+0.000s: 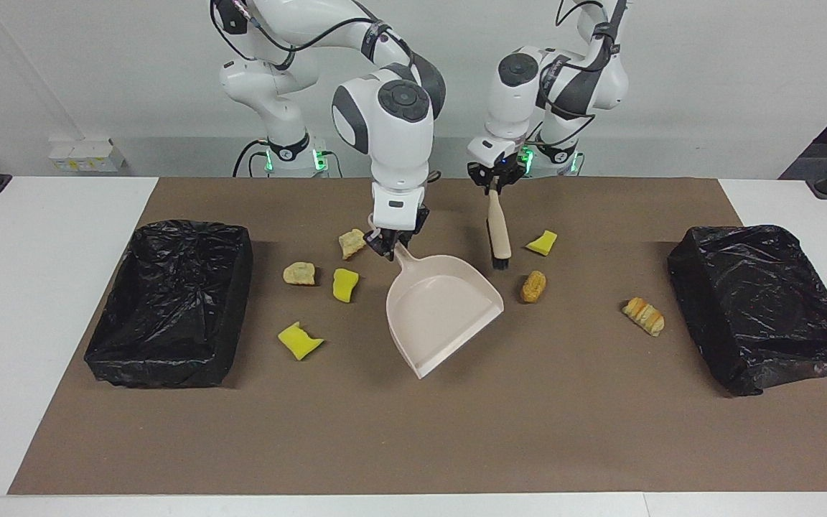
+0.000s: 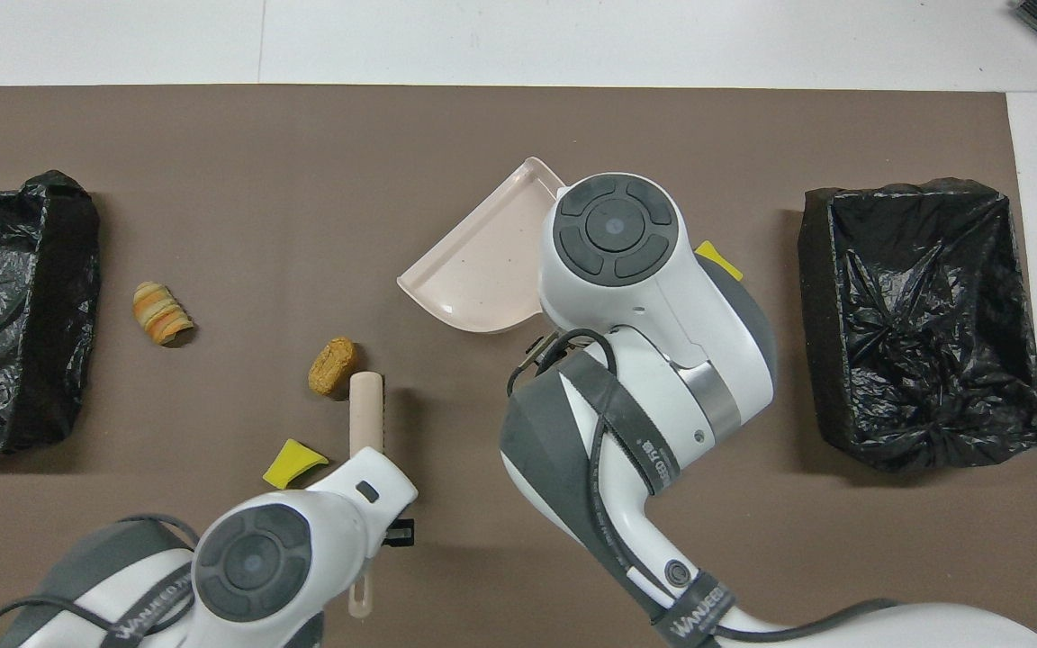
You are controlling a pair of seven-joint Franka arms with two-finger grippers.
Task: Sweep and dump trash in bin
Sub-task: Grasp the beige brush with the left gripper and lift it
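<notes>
My right gripper (image 1: 388,247) is shut on the handle of the beige dustpan (image 1: 442,309), whose open edge is turned away from the robots and toward the left arm's end. My left gripper (image 1: 493,185) is shut on the handle of the beige brush (image 1: 500,233), which is held level with its bristles down. The brush (image 2: 365,412) is beside a tan-orange lump (image 1: 533,286) and a yellow scrap (image 1: 543,242). A striped pastry (image 1: 643,316) lies toward the left arm's end. Near the dustpan handle lie tan scraps (image 1: 351,243) (image 1: 299,273) and yellow chunks (image 1: 344,284) (image 1: 299,340).
Two bins lined with black bags stand on the brown mat, one at the right arm's end (image 1: 169,301) and one at the left arm's end (image 1: 765,305). In the overhead view the right arm covers most of the scraps near the dustpan (image 2: 482,270).
</notes>
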